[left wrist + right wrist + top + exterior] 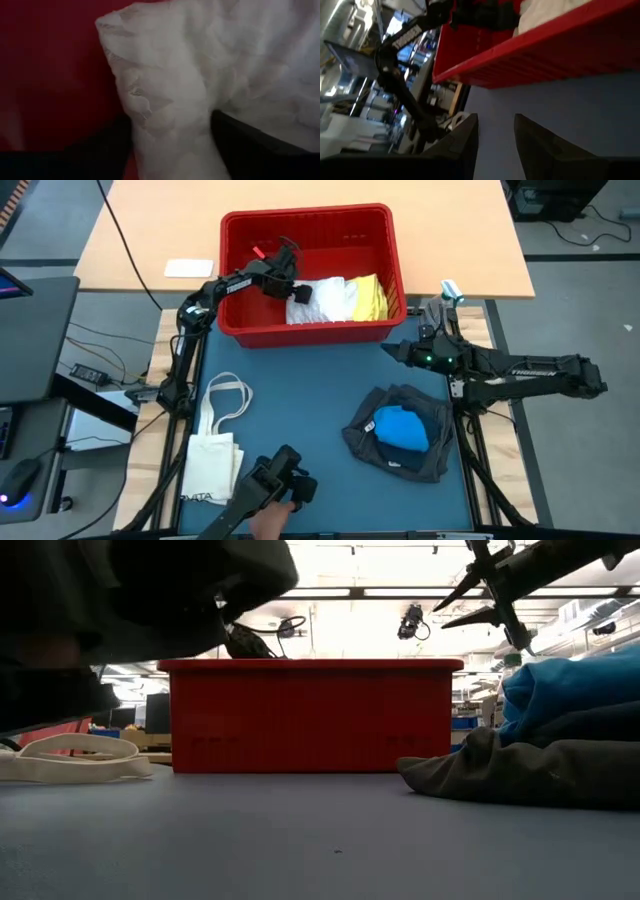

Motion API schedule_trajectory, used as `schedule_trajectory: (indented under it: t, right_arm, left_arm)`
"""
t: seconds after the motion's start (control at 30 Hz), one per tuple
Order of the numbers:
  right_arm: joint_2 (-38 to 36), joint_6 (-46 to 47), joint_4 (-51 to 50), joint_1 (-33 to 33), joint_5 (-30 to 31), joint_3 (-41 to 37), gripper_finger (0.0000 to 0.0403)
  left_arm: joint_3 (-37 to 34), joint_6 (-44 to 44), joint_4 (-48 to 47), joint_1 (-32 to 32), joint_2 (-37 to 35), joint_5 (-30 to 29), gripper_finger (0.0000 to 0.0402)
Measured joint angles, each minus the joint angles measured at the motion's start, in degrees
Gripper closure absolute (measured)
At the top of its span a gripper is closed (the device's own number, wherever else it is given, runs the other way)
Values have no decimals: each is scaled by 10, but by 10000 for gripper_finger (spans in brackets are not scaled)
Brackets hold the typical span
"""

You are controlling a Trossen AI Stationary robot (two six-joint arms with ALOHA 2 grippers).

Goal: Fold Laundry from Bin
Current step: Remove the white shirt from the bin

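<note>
Fingers [250, 145] astride white cloth [170, 95], wrist-view only

A blue-grey work mat [320, 395] covers the table. Behind it stands a light wooden desk [150, 235] with a small white card [188, 268] on it. The floor [575, 290] is grey. Long ceiling lights [400, 592] shine brightly across the room.
</note>
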Motion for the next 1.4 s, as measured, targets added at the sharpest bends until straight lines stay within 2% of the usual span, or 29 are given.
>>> schedule_trajectory:
  t: [0.1,0.2,0.27,0.33,0.43,0.57,0.7,0.87,0.93,1.03,1.17,1.4]
  right_arm:
    - [0,-3,0,-17,-21,0,270]
    - [0,-16,0,-30,-26,0,270]
    - [0,-21,0,-39,-33,0,270]
    - [0,-29,0,-48,-47,0,270]
    - [0,-46,0,-62,-73,0,270]
    - [0,-71,0,-82,-110,0,270]
    - [0,-94,0,-97,-143,0,270]
    - [0,-123,0,-112,-173,0,270]
    - [0,-136,0,-118,-185,0,270]
    - [-2,-152,0,-128,-210,0,270]
    - [-2,-179,0,-141,-247,0,270]
    - [-1,-245,-4,-165,-319,0,270]
  left_arm:
    - [-1,-16,13,-2,2,-2,197]
    - [-2,-22,37,-5,4,3,286]
    - [-2,-22,55,-4,4,29,352]
    - [-3,-26,88,-1,6,71,382]
    - [8,-52,102,9,5,103,385]
    - [63,-38,101,25,-8,106,389]
    - [145,4,102,33,-34,118,389]
    - [281,7,67,25,-41,146,389]
    - [248,-11,126,20,-89,151,389]
    - [235,-10,139,13,-147,152,389]
    - [235,33,103,-6,-203,150,389]
    - [234,52,-6,-67,-282,162,389]
